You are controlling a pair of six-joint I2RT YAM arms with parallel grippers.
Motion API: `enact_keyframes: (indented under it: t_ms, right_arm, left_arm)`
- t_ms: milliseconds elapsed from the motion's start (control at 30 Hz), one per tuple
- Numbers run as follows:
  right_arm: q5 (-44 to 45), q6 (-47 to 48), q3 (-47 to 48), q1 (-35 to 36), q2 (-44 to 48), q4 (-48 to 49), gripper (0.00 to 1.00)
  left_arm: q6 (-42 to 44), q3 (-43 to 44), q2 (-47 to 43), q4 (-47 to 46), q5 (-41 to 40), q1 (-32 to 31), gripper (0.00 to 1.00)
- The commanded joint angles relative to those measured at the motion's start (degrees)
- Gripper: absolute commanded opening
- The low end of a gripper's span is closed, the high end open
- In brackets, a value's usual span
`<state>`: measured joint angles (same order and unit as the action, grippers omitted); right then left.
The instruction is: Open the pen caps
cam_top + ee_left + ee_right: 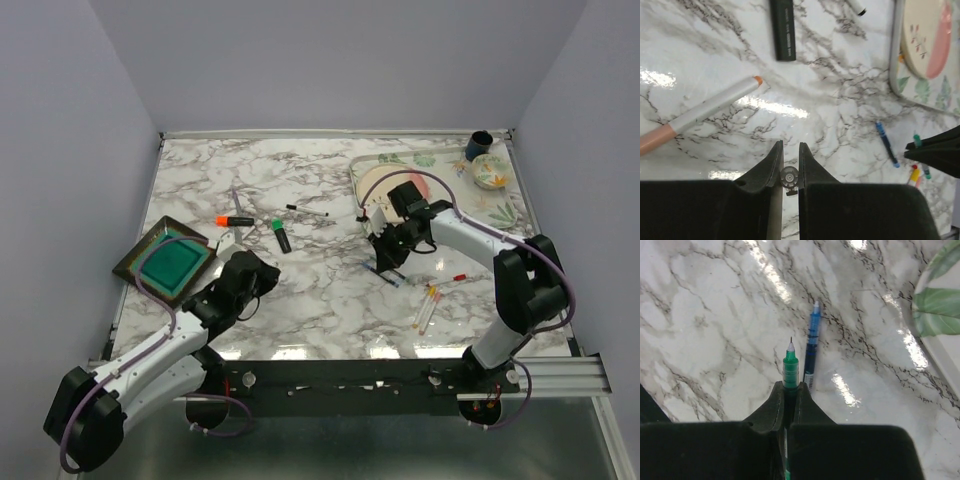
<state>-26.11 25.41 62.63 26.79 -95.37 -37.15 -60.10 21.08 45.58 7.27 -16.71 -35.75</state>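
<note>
While the right gripper (790, 388) clamps a bare-tipped green pen (790, 364) near an uncapped blue pen (811, 352), the orange cap (221, 220) and green cap (276, 225) appear still fitted mid-table, and the left gripper (790, 150) stands nearly closed, on what I cannot tell.

We lost the rear of the green pen (790, 371) between the fingers (767, 412) of the right gripper (790, 386). The left wrist view cut the pink-ended marker (705, 112) at its left edge and the dark highlighter (783, 30) at its top. From above, we could not tell whether the slim pens (428, 305) were capped.
</note>
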Motion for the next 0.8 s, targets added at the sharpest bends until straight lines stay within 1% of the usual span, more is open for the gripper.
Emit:
enact_keyframes:
  t_ms: [0, 133, 333, 500, 700, 767]
  right_arm:
    - [4.0, -1.2, 0.5, -0.8, -2.5, 1.4, 0.10]
    - [4.0, -1.2, 1.0, -0.9, -4.3, 0.9, 0.15]
    - [3.8, -1.1, 1.9, -0.8, -6.7, 0.1, 0.20]
    - [4.1, -1.2, 2.0, -0.8, -7.4, 0.3, 0.27]
    - [5.1, -1.2, 1.9, -0.8, -7.9, 0.4, 0.34]
    - [5.2, -1.2, 1.9, -0.8, -7.9, 0.4, 0.34]
  left_arm:
    - [4.2, 1.0, 5.0, 4.9, 1.4, 0.1, 0.00]
    - [7.0, 3.3, 9.5, 7.6, 0.5, -0.2, 0.00]
    - [9.2, 4.8, 14.1, 9.0, 1.4, -0.4, 0.02]
    - [10.8, 5.2, 17.3, 8.9, 2.7, -0.7, 0.03]
    - [11.6, 6.0, 19.8, 9.3, 3.0, -1.7, 0.10]
    - [11.8, 6.3, 20.6, 9.3, 2.9, -1.9, 0.13]
